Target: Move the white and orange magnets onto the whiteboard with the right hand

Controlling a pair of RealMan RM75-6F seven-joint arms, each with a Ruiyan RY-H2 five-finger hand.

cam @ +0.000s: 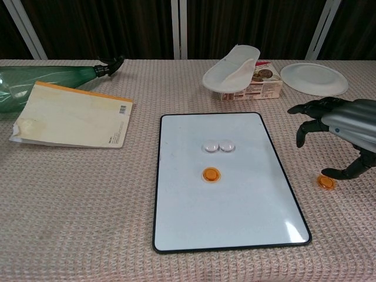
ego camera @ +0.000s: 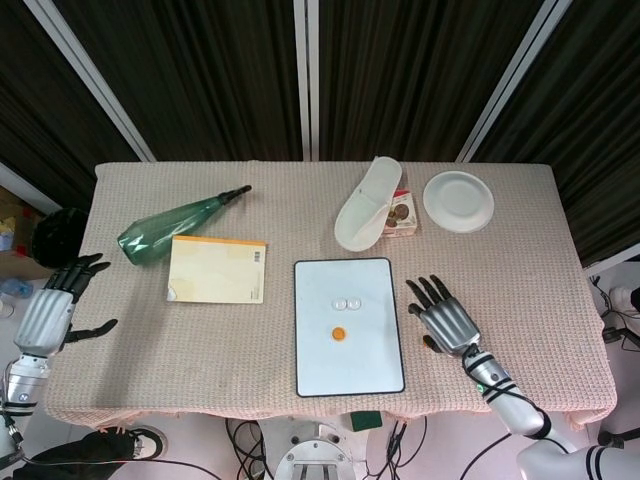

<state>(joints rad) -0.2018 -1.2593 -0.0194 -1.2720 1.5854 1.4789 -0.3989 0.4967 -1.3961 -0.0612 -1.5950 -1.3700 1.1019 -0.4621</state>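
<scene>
**Right hand spread over stray orange magnet, three magnets on board**

Table [ego camera: 520, 250] with a woven beige cloth. Whiteboard [ego camera: 348, 372] lies flat just to the left of the right hand [ego camera: 446, 322], not touching it. Notepad [ego camera: 218, 270] and green bottle [ego camera: 170, 229] far to its left, nearer the left hand [ego camera: 52, 305]. White slipper [ego camera: 368, 202], snack box [ego camera: 403, 212] and white plate [ego camera: 458, 201] sit beyond the right hand, at the far edge.

Right hand: released, fingers spread, holding nothing, hovering off the board's right edge. Left hand: fingers apart, nothing held, off the table's left side.

Two white magnets [cam: 218, 145] touch side by side on the board, orange magnet [cam: 211, 174] just below them, all left of the right hand. Second orange magnet [cam: 325, 182] is on the cloth, under the right hand's thumb tip; contact unclear.
</scene>
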